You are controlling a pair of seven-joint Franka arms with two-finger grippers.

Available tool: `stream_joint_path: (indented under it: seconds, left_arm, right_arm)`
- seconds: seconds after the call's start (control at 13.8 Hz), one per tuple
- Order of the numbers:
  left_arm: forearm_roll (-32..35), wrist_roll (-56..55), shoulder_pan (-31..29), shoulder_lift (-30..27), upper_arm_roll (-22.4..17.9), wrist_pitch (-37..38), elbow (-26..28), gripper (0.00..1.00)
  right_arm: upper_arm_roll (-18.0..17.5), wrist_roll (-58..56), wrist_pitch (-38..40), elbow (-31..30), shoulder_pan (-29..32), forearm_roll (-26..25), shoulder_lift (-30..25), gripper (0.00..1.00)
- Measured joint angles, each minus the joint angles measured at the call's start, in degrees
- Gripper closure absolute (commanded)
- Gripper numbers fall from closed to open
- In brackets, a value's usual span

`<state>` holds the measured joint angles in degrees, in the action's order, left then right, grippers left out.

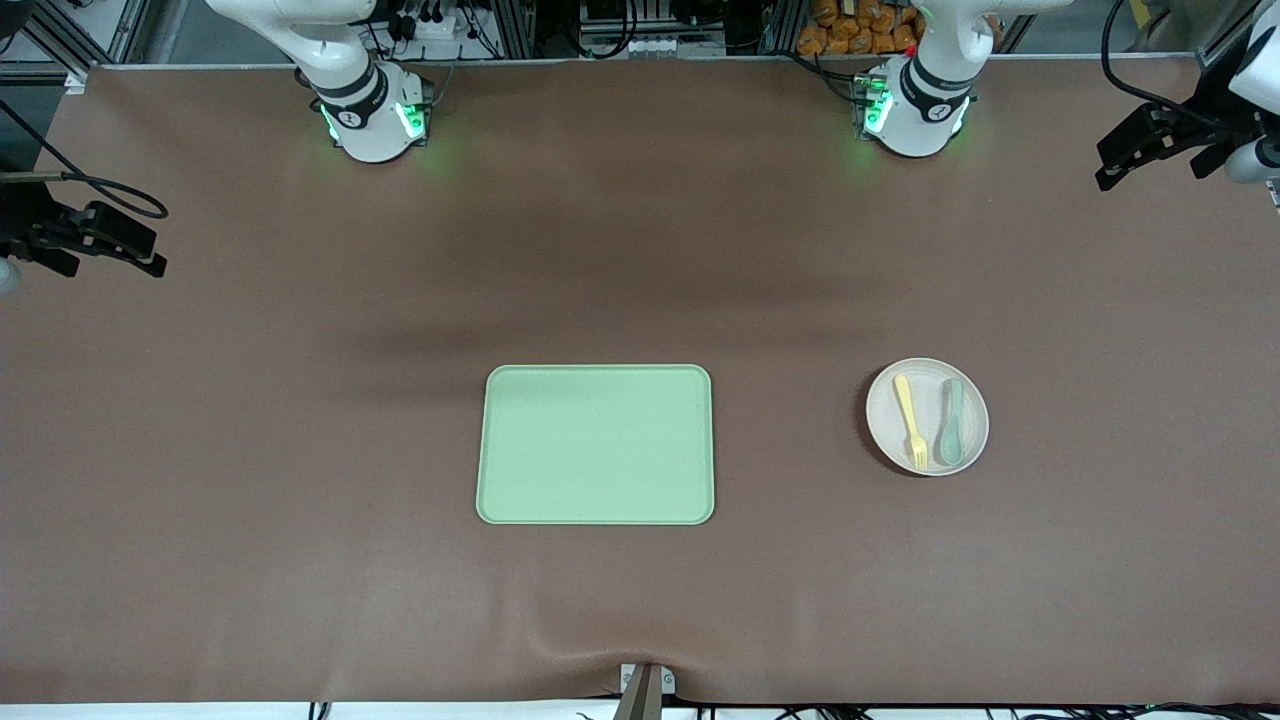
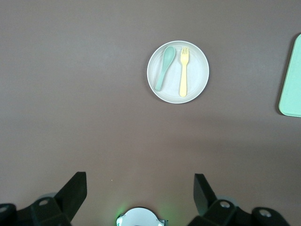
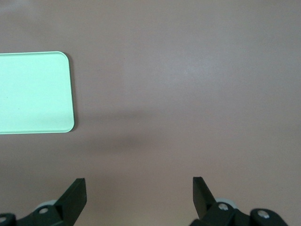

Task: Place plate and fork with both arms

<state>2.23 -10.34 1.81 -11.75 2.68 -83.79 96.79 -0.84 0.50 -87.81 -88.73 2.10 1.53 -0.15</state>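
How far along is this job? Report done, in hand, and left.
Done: nothing; the tray holds nothing. In hand: nothing; the left gripper and right gripper are open, high over the table's ends. Left: the plate, carrying the fork and a spoon, sits untouched.

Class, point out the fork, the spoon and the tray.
fork (image 1: pixel 910 420), front view, middle of its handle.
spoon (image 1: pixel 951 436), front view, near its bowl.
tray (image 1: pixel 596 445), front view, centre of its bare surface.
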Motion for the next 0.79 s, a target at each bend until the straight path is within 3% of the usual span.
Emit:
stream_joint_path:
  seconds: [0.51,0.79]
  left_arm:
    - [0.0,0.1,-0.1,0.5,-0.2,0.0,0.0,0.00]
    - [-0.1,2.2,-3.1,6.0,-0.6,-4.3,0.5,0.00]
  right_arm:
    - [0.0,0.0,0.0,0.0,0.0,0.0,0.0,0.00]
    - [0.0,0.0,0.1,0.0,0.0,0.0,0.0,0.00]
